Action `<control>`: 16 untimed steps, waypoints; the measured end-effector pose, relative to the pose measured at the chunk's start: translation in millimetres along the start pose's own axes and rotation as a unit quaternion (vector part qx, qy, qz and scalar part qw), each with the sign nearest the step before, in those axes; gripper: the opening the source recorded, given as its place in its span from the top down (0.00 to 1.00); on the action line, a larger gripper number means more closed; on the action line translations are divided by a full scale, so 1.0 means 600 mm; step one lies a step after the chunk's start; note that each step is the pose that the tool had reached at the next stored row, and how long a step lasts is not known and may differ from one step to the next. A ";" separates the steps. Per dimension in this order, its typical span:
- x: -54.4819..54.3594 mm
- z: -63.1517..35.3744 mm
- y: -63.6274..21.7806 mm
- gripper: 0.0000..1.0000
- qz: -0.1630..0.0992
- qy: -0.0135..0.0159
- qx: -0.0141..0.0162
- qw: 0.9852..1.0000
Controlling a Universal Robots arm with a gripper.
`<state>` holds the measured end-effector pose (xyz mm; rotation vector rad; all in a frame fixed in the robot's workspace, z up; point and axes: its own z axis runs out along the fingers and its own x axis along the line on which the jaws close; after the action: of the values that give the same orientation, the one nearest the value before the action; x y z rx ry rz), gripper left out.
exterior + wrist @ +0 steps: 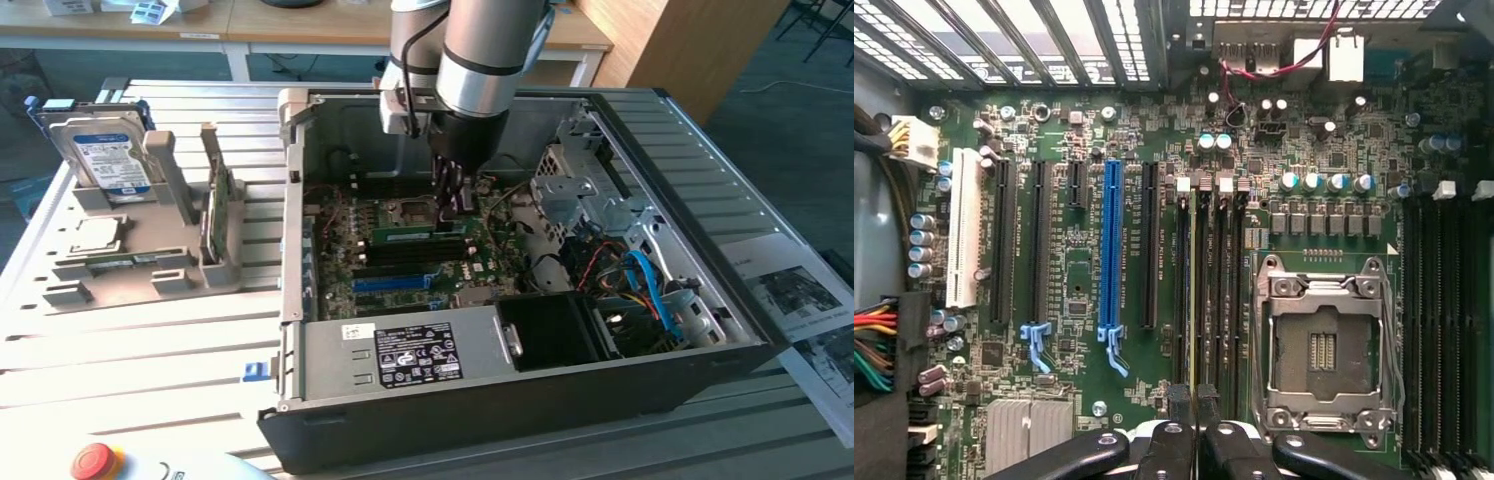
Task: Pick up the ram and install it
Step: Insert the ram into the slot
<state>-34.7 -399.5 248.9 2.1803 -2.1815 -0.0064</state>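
Exterior view. Reaches steeply down from the top edge with the arm (481, 60), wrist near vertical, into the open computer case (534, 410) lying on its side on the slatted bench (147, 350). Sets the hand (451, 205) low over the motherboard (340, 265), at the memory slots just beside the CPU socket (404, 211). Holds the dark fingers close together, pointing straight down. Clamps the ram (400, 237), a thin green stick on edge, with its visible length running from the fingers toward the exterior view's left, in line with the slots. Fully seated or only resting in the slot: cannot tell.

Outside the case, toward the exterior view's left: a grey fixture (134, 265) on the bench, with a blue-labelled hard drive (100, 150) upright at its far end and a thin green board (214, 215) on edge in one of its grooves. In the near part of the case: the power supply (400, 355) with a black label. At the near bench edge: a red button (96, 460).

Wrist view. Looks straight down on the motherboard (1084, 140). Presses the two black fingers (1176, 440) of the hand (1194, 400) nearly together, with only a sliver of gap. Pinches the ram (1194, 300) in that gap, seen edge-on as a thin pale line running away from the fingertips along one of the black memory slots. Just beside those slots: the open CPU socket (1319, 345) in its metal frame. On the slots' other side: a blue expansion slot (1112, 250) among black ones, and a white slot (964, 230) well apart.
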 end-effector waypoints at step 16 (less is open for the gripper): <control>-0.001 0.016 -0.001 0.88 0.000 0.000 0.000 1.000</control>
<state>-34.7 -399.5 239.5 2.1799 -2.1818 -0.0064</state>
